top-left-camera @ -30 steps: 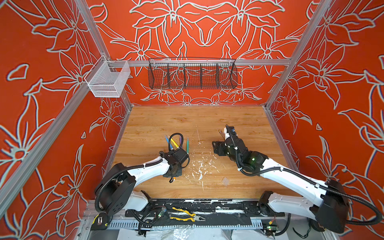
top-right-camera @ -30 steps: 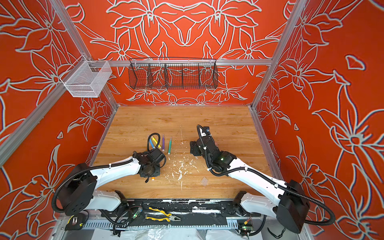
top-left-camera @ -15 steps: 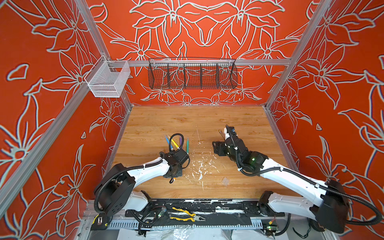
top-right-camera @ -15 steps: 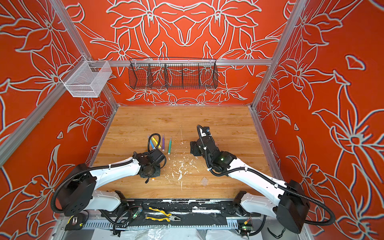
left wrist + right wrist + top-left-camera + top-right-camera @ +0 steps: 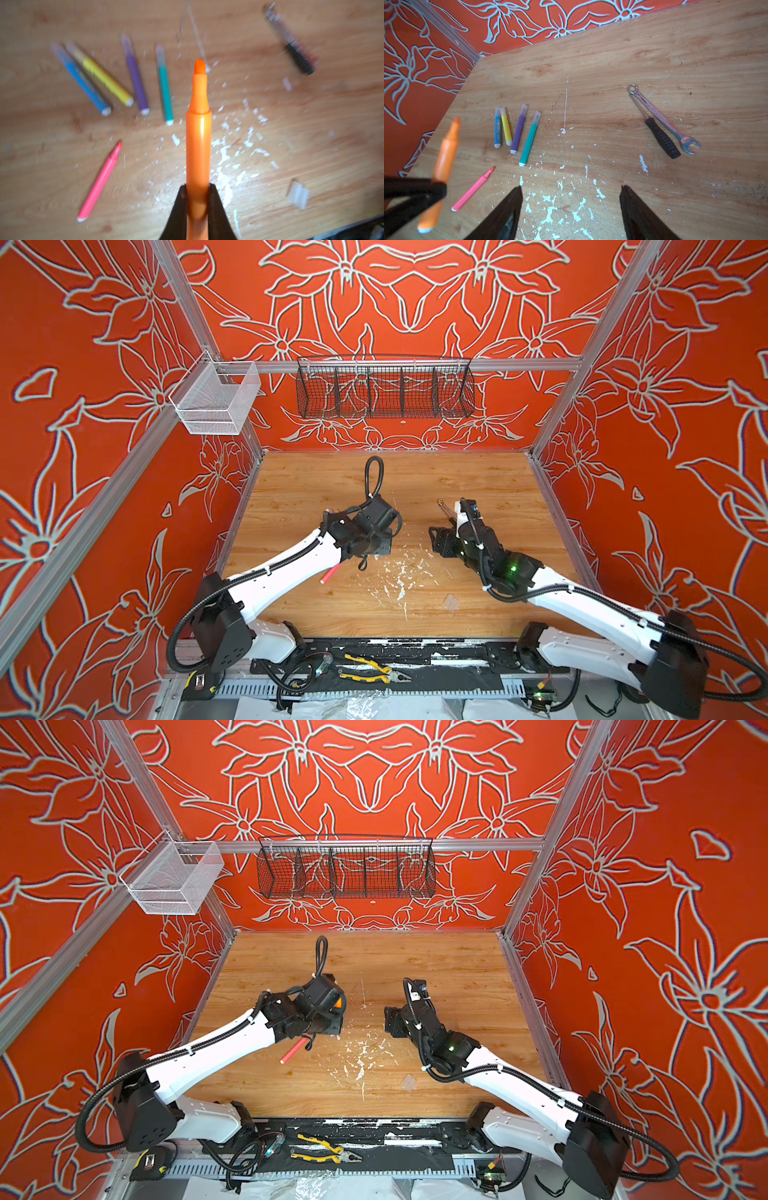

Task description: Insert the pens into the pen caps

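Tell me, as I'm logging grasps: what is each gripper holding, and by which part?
The left gripper is shut on the orange pen, on its barrel's rear half toward the white end. The right gripper is open, holding nothing.

orange pen (image 5: pixel 198 145), tail beyond left wrist view

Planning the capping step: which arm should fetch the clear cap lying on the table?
Probably right. The right gripper is open and empty, while the left gripper is shut on the orange pen. The clear cap lies on the right arm's side.
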